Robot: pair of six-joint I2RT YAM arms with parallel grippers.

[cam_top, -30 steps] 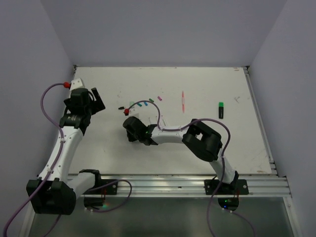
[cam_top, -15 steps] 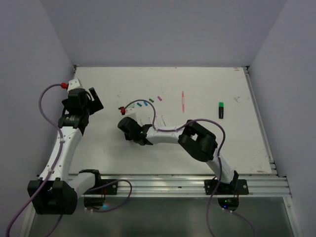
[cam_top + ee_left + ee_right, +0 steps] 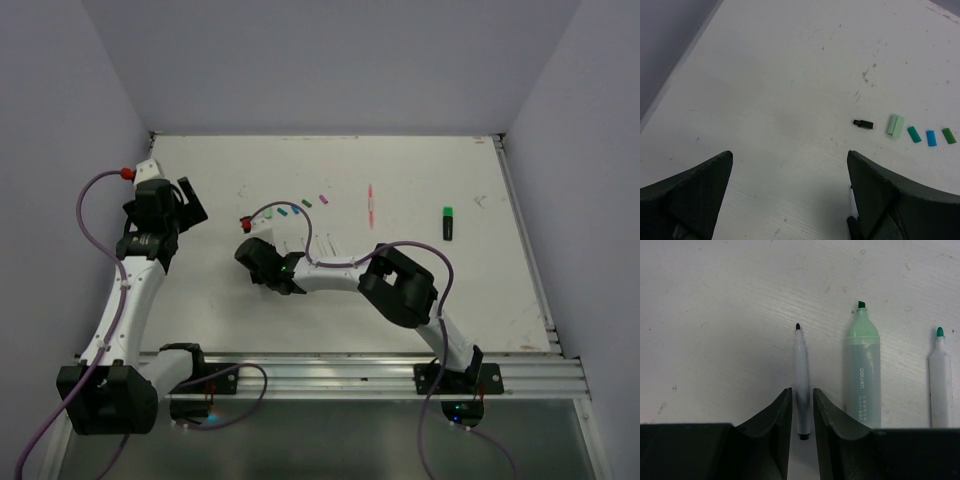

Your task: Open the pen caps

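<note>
In the right wrist view my right gripper (image 3: 802, 389) straddles a thin white pen (image 3: 801, 365) with a bare black tip that lies on the table. Its jaws stand narrowly apart, with a thin gap on each side of the barrel. In the top view this gripper (image 3: 260, 260) is low at the table's middle left. My left gripper (image 3: 790, 152) is wide open and empty above bare table; it also shows in the top view (image 3: 185, 200). Ahead of it lie loose caps in a row: black (image 3: 863, 123), pale green (image 3: 895, 125), teal (image 3: 914, 134), blue (image 3: 931, 138), dark green (image 3: 949, 135).
An uncapped pale green highlighter (image 3: 862, 375) and a white pen with a teal tip (image 3: 941, 382) lie right of the held-between pen. A pink pen (image 3: 371, 205) and a black highlighter with a green cap (image 3: 448, 222) lie further right. Walls bound the table on three sides.
My right gripper has slid a little to the left along the table. My left gripper has drawn back slightly toward the left wall.
</note>
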